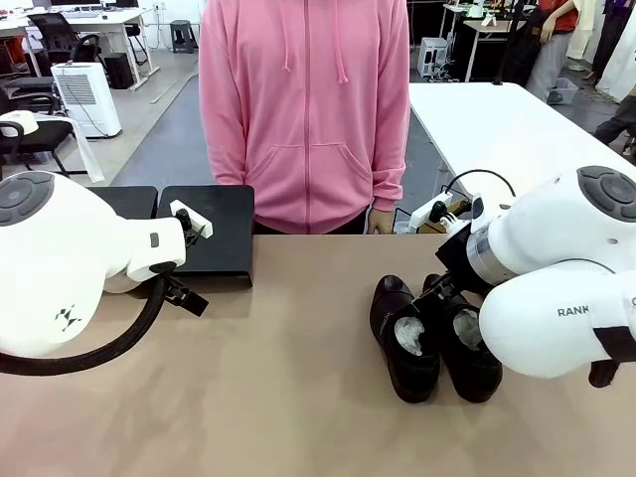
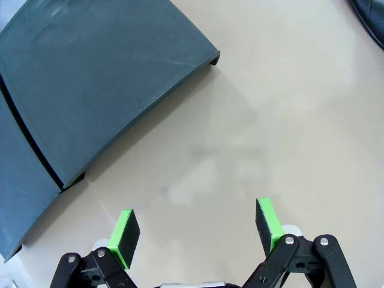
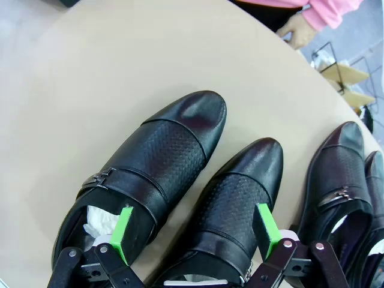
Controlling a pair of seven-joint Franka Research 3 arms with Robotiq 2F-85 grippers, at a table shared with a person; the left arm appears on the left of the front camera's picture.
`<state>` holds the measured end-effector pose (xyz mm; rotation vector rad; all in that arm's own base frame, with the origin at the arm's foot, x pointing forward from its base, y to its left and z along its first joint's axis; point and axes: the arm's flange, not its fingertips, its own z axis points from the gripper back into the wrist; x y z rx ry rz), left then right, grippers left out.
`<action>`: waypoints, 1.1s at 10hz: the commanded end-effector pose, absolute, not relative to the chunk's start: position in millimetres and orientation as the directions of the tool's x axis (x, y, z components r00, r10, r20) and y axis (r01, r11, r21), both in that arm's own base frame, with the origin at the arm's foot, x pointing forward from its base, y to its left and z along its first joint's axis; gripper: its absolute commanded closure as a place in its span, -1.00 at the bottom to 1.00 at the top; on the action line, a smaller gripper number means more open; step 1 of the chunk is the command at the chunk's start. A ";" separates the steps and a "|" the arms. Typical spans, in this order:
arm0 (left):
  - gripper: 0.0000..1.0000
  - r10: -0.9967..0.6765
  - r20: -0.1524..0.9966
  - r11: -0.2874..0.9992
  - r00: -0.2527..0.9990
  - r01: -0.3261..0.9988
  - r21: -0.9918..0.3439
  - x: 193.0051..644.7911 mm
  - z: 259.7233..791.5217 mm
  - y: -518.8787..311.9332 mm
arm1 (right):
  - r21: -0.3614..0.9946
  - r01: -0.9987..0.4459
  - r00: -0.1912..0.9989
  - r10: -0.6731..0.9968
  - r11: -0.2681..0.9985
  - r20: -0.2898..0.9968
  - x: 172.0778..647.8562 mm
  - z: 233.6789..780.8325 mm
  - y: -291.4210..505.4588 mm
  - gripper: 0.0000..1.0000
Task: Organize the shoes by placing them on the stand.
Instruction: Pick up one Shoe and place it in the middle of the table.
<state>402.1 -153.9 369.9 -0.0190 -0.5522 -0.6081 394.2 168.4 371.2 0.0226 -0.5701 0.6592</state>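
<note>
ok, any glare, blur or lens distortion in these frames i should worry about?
Front view: even light, sharp, mild sheen on the shoes. Left wrist view: the wide-angle lens bends the stand edges into curves, with faint soft shadows on the table. Right wrist view: table rim bowed, soft highlights on the shoe toes, no blown-out glare.

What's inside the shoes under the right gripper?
In the right wrist view, crumpled white paper sits in the opening of the leftmost shoe. The shoe beside it shows a white sliver; the right gripper and the frame edge hide the rest. The uppers cover both toe ends.
</note>
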 end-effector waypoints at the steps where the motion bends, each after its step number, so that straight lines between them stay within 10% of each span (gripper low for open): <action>1: -1.00 -0.534 0.498 0.827 0.683 0.545 0.140 402.5 370.1 -152.6 | -0.156 -0.584 0.644 0.572 0.796 0.508 394.2 371.2 168.3 -1.00; 11: -1.00 -0.365 0.647 0.872 0.670 0.490 -0.015 399.4 463.8 -93.2 | -0.064 -0.524 0.662 0.453 0.849 0.597 363.3 475.5 94.1 -1.00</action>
